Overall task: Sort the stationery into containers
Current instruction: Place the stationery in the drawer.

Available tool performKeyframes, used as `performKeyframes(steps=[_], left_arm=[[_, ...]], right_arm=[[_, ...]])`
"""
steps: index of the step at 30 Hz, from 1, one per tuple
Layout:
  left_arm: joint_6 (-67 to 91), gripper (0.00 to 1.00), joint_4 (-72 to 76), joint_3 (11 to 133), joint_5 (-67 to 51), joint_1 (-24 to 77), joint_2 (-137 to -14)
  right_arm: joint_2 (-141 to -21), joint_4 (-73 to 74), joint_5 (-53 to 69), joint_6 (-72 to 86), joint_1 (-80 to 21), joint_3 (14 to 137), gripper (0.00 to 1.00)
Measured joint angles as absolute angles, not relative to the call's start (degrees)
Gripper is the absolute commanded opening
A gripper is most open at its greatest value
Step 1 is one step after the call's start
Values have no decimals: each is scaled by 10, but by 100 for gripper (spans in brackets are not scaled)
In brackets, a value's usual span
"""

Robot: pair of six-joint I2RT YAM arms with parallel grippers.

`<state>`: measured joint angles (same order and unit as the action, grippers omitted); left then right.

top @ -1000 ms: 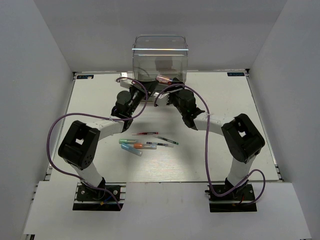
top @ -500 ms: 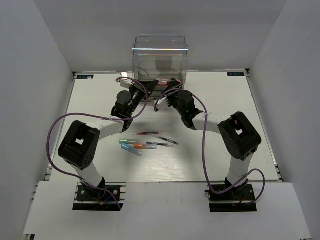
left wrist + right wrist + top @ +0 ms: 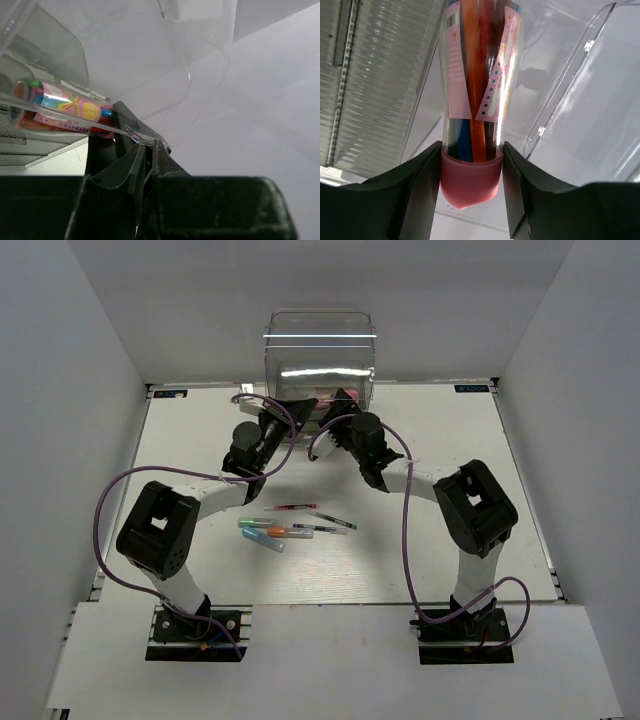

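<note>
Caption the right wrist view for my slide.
Right gripper clamping the pink-capped tube beside the clear organiser.

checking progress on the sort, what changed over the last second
The right gripper carried the pink tube forward, up to the clear organiser. The left gripper stayed clamped on the organiser's clear edge, and the loose pens on the table did not move.
</note>
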<state>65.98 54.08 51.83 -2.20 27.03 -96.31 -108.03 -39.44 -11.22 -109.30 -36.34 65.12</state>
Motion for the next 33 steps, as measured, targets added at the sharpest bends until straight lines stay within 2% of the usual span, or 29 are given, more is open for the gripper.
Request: performKeyframes(steps=[12,21,22,23,24,25,27,30,33], left_arm=[[658,10,540,519,-22,270,-963],[657,10,540,519,-22,270,-963],[657,10,540,519,-22,270,-963],[657,10,540,519,-22,270,-963],[657,10,540,519,-22,270,-963],[657,10,540,519,-22,270,-963],[656,10,540,519,-22,270,-963],[656,10,540,519,-22,270,-963],[656,10,549,519,-24,271,-963]], right_arm=[[-1115,-338,-182,-1099,-360,702,0],[-1115,-324,-187,-1126,-355,702,0],[-1115,-324,-187,-1128,-355,702,9],[-1115,-323,-187,-1130,-355,702,31],[-1115,-322,-187,-1131,-355,702,41],[-1115,-322,-187,-1132,-355,702,60],[-1115,-323,-186,-1135,-355,702,74],[-1109,-335,-177,-1143,-356,701,88],[-1105,-342,-170,-1144,-357,696,88]])
